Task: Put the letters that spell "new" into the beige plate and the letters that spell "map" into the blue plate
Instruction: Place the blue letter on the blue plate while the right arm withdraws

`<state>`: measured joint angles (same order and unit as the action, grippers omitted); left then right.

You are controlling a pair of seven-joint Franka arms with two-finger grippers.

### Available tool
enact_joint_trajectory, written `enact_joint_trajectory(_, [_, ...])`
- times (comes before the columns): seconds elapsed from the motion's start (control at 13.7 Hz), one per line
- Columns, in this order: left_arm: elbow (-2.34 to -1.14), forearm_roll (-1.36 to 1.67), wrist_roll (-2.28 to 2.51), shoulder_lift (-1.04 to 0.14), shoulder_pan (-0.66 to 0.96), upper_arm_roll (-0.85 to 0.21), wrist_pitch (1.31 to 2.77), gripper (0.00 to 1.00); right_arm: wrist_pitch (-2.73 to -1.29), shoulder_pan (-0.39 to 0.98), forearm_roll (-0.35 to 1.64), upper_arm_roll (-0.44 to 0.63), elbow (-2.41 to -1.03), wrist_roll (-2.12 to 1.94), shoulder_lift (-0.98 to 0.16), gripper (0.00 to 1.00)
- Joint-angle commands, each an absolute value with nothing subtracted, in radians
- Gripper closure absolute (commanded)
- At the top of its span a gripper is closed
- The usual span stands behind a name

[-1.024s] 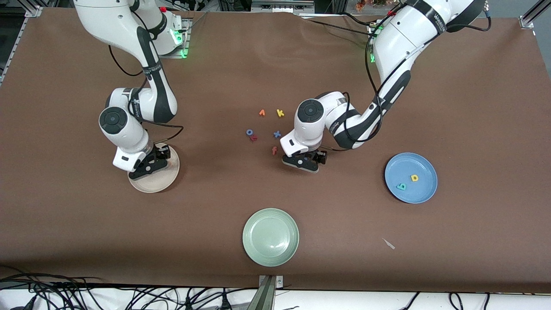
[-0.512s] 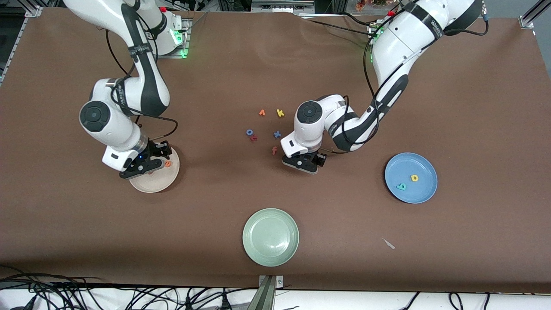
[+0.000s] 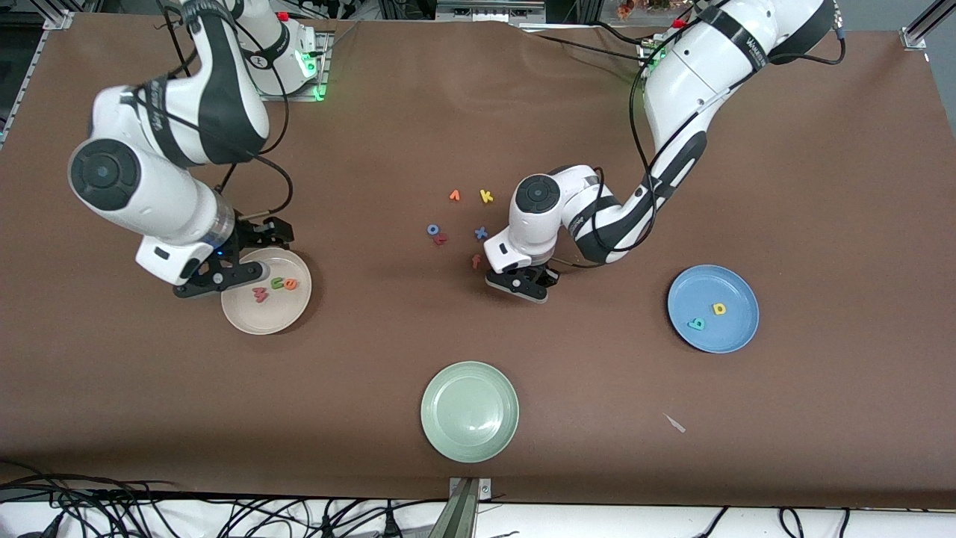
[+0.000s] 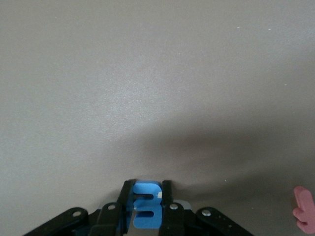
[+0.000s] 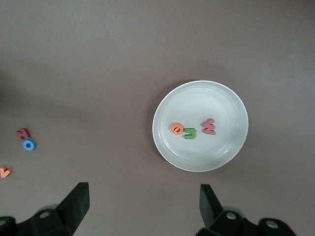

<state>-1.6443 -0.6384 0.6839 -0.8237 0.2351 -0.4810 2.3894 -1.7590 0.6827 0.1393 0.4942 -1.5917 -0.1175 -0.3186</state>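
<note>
Front view: high, faces robots, whole table [image 3: 821,149]. Right wrist view: above, shares beige plate [image 5: 167,147]. Left wrist view: close to tabletop.

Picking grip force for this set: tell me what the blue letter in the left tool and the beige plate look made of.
Blue "m": likely soft foam, matte and thick with cut edges, pinched in the shut left tool. Beige plate: hard and smooth with a glossy sheen on its rim, so glazed ceramic or plastic; which one cannot be told.

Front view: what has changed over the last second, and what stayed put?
The right gripper opened, let go over the beige plate and rose, uncovering the w, n and e. The left gripper shut on the blue m. The blue plate stayed unchanged.
</note>
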Motion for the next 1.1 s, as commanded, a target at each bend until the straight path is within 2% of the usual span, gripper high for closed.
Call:
enact_joint_trajectory(0.0, [-1.632,-0.652,0.686,-0.778,0.229,-0.489,2.309,1.0,-1.692,0.681,0.097,0.492,-1.514,-0.104,-0.314,0.0])
enact_joint_trajectory(0.37, [-1.632,-0.543,0.447,-0.672,0.108,-0.489,2.217,1.0,-1.684,0.67,0.08,0.463,-1.502,-0.1,-0.296,0.0])
enact_joint_trajectory(0.44, [-1.632,-0.526,0.354,-0.66,0.062,-0.489,2.188,1.0,-1.665,0.622,0.066,0.41,-1.503,-0.1,-0.272,0.0])
enact_joint_trajectory(0.66, [-1.634,-0.517,0.142,-0.649,-0.061,-0.489,2.091,1.0,-1.612,0.305,0.019,0.099,-1.512,-0.101,-0.189,0.0])
enact_joint_trajectory(0.73, [-1.634,-0.517,0.094,-0.649,-0.098,-0.488,2.054,1.0,-1.596,0.231,0.012,0.027,-1.52,-0.103,-0.163,0.0])
enact_joint_trajectory(1.02, [-1.654,-0.511,-0.092,-0.663,-0.264,-0.488,2.031,1.0,-1.549,0.057,0.015,-0.099,-1.574,-0.107,-0.078,0.0])
